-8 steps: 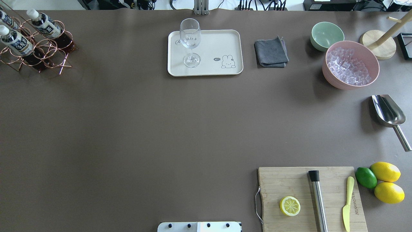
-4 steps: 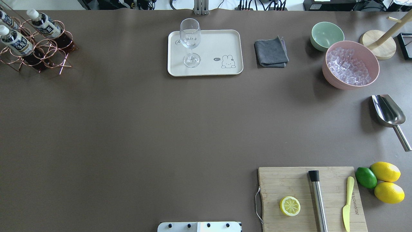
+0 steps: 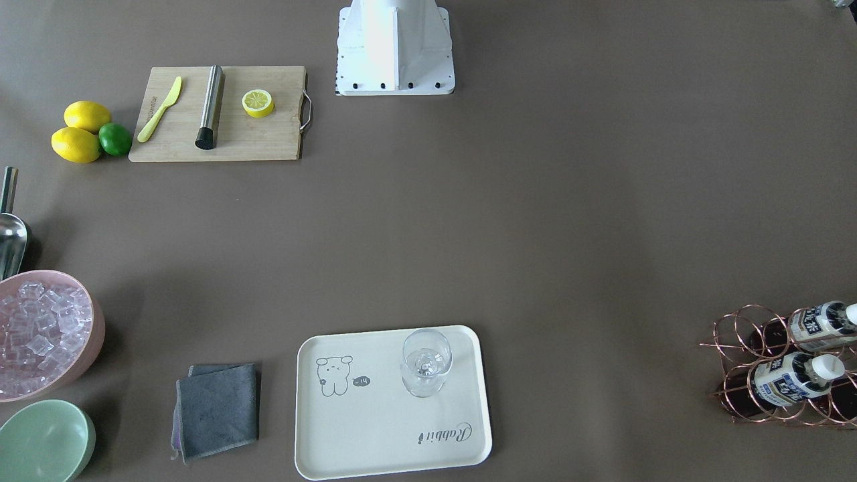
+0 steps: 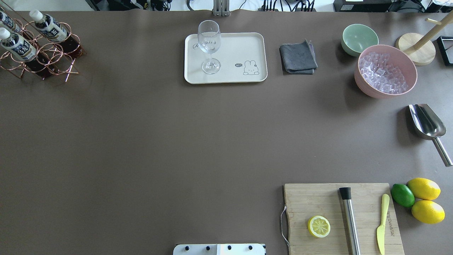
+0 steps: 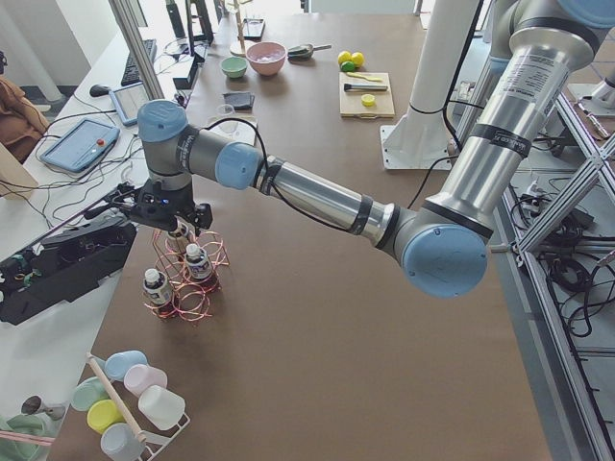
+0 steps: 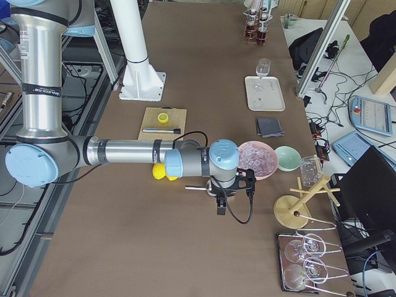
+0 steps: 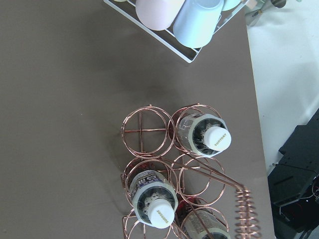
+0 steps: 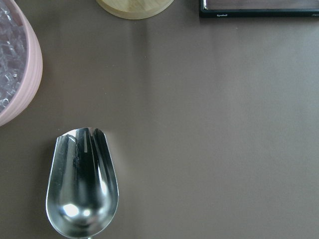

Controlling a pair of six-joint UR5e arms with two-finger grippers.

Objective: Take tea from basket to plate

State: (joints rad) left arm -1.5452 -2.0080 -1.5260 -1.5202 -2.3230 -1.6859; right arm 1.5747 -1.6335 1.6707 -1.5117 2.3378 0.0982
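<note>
Three tea bottles stand in the copper wire basket (image 4: 46, 60) at the table's far left corner; one is nearest the middle (image 4: 49, 30), another beside it (image 4: 16, 46). The left wrist view looks straight down on the basket (image 7: 144, 130) and on white caps (image 7: 217, 139), (image 7: 160, 215). My left gripper (image 5: 178, 229) hangs just above the basket in the exterior left view; I cannot tell if it is open. The cream plate (image 4: 240, 46) holds a wine glass (image 4: 209, 46). My right gripper (image 6: 221, 201) hovers near the pink bowl; its state is unclear.
A grey cloth (image 4: 298, 57), green bowl (image 4: 359, 38), pink bowl of ice (image 4: 385, 71) and metal scoop (image 4: 426, 124) lie at the right. A cutting board (image 4: 318, 198) with a lemon half, lemons and a lime are at the near right. A cup rack (image 7: 184, 20) stands beside the basket.
</note>
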